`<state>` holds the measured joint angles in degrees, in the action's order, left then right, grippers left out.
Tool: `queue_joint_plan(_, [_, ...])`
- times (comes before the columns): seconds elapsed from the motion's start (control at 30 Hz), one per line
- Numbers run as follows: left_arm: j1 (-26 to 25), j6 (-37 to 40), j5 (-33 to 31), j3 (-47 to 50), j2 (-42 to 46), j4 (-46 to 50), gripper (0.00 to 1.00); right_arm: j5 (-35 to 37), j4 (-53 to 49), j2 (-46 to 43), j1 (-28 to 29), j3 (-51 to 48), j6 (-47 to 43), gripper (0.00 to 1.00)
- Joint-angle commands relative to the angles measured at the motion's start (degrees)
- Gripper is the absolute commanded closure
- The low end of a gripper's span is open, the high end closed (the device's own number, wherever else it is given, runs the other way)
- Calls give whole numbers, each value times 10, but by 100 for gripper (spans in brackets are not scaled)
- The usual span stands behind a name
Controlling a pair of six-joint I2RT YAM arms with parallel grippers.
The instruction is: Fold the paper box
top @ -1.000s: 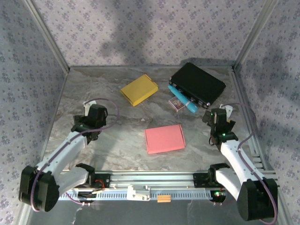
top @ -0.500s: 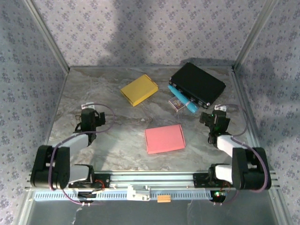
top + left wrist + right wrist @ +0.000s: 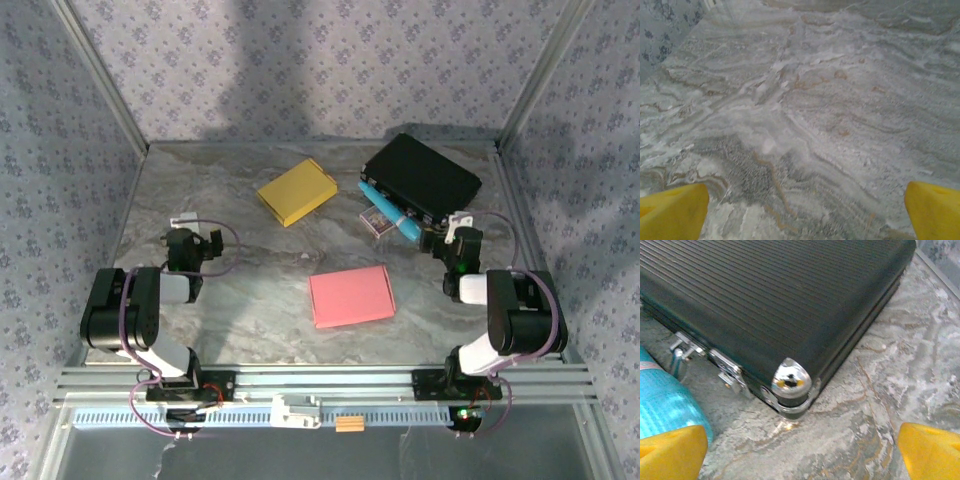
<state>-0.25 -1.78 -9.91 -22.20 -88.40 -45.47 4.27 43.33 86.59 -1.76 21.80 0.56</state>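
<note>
No text, label, brand or number can be read anywhere. The small box (image 3: pixel 374 221) just in front of the black case (image 3: pixel 421 177) carries some print, too small to make out.

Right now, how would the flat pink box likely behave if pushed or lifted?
The pink box looks thin and flat, so probably light and apt to slide on the smooth table when pushed. Being paper, it would likely flex if lifted by one edge. Lying flat, it shouldn't roll or tip.

Black case (image 3: pixel 765 300) runs off frame; teal tube (image 3: pixel 662 400) mostly cut off left; my right fingertips (image 3: pixel 670 452) clipped.
</note>
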Motion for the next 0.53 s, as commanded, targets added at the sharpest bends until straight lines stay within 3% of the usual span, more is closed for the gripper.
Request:
queue_joint_plan(0.0, [4, -10, 15, -8, 4, -27, 0, 8, 24, 5, 5, 9, -17, 1])
queue_joint_plan(0.5, [0, -7, 11, -10, 4, -22, 0, 5, 26, 5, 6, 8, -18, 1])
